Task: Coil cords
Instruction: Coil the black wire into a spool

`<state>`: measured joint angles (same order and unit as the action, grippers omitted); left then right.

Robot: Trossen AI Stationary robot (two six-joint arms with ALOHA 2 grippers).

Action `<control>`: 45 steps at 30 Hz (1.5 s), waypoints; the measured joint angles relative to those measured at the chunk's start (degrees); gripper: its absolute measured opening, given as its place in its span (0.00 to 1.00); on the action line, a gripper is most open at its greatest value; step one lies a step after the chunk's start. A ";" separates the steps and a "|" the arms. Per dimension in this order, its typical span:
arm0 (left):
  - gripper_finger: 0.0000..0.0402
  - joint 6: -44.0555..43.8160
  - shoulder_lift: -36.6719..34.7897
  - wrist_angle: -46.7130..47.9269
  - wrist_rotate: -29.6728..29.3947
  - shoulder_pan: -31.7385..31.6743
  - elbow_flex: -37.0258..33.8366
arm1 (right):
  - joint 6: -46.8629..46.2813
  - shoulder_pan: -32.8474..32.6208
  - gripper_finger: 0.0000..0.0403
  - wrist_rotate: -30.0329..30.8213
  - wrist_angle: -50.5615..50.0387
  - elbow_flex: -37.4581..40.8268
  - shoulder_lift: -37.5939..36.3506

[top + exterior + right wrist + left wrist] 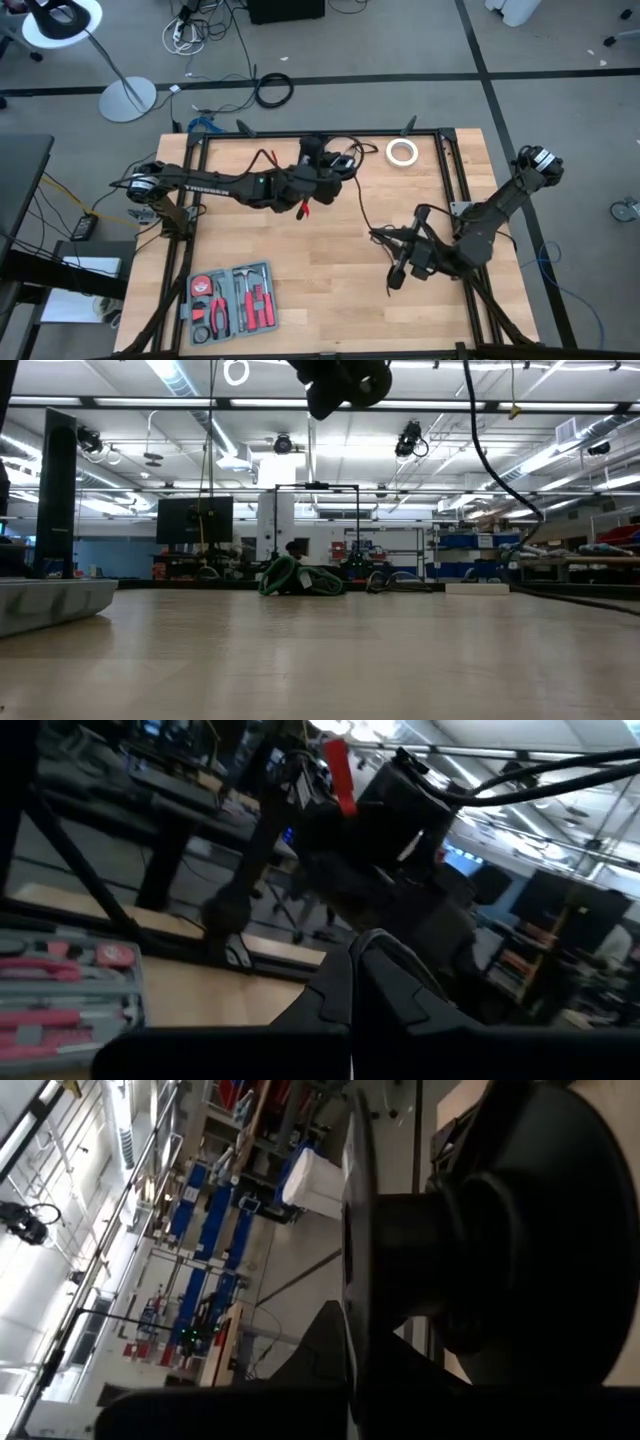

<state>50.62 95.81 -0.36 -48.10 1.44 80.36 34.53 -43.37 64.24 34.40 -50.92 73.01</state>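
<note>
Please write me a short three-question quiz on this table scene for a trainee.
1. True or false: the white tape roll touches the tool kit.
2. Which is nearer the tape roll? A: left gripper. B: right gripper.
3. What colour are the handles of the tools in the tool kit?
Key: 1 false; 2 A; 3 red.

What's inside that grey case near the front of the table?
The open grey case holds red-handled hand tools and a round red-and-black item, each in its own slot. Anything underneath them is hidden.
</note>
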 joint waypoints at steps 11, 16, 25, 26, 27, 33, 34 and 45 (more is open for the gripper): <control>0.00 -5.64 0.00 -3.61 3.74 1.18 0.00 | -4.08 6.44 0.00 -12.07 -2.50 0.00 0.00; 0.00 -9.99 0.00 -7.00 8.19 1.28 0.00 | -5.07 8.23 0.00 -15.54 -3.00 0.00 0.00; 0.00 -16.64 0.00 -10.66 14.56 1.91 0.00 | -7.36 10.59 0.00 -17.06 -5.58 0.00 0.00; 0.00 -16.64 0.00 -10.67 14.56 2.21 0.00 | -7.37 10.87 0.00 -17.06 -5.69 0.00 0.00; 0.00 -16.63 0.00 -10.71 14.59 2.53 0.00 | -7.38 11.11 0.00 -17.06 -5.73 0.00 0.00; 0.00 -15.02 0.00 -8.24 12.02 3.12 0.00 | -6.39 11.10 0.00 -17.95 -2.83 0.00 0.00; 0.00 -15.00 0.00 -7.23 11.68 2.73 0.00 | -5.62 10.72 0.00 -17.94 -2.08 -0.02 0.00; 0.00 -7.36 3.21 1.51 6.57 0.48 0.02 | -0.60 8.26 0.00 -13.18 -1.52 -0.94 -0.02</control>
<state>43.25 99.02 1.15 -41.53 1.91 80.38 33.93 -35.11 51.05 32.88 -51.86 72.99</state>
